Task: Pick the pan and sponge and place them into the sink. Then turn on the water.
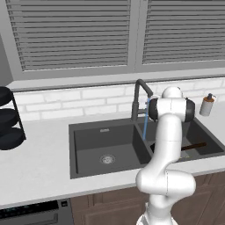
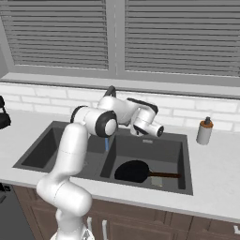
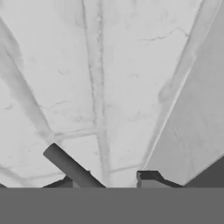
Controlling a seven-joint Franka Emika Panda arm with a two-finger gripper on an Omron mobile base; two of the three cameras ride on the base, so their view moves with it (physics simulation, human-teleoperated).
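Dark grey double sink (image 1: 88, 132) set in a pale surface (image 1: 35, 167), below a white tiled wall and shuttered windows. Tall dark faucet (image 1: 139, 94) at the back of the sink, near the divider between the basins. Thin light-blue water (image 1: 145, 121) falling straight down from the spout, landing at the divider in the left base view; a short blue stretch (image 2: 107, 143) also visible behind the arm in the right base view.

Black pan (image 2: 132, 171) lying flat in the right basin, brown handle (image 2: 164, 175) pointing right along the basin floor. A small pale block just below the handle, too small to tell whether it is the sponge.

White arm bent over the sink, hand reaching to the back rim of the right basin, just beside the faucet base. Jaws (image 2: 159, 131) small in the right base view; cannot tell whether spread or pressed together. In the hand view, a dark rod (image 3: 72, 168) lying slantwise in front of the tiled wall, one dark fingertip (image 3: 148, 177) to its right, apart from it.

Soap bottle (image 2: 204, 131) upright on the surface right of the sink. Black rack (image 1: 9, 118) at the far left.
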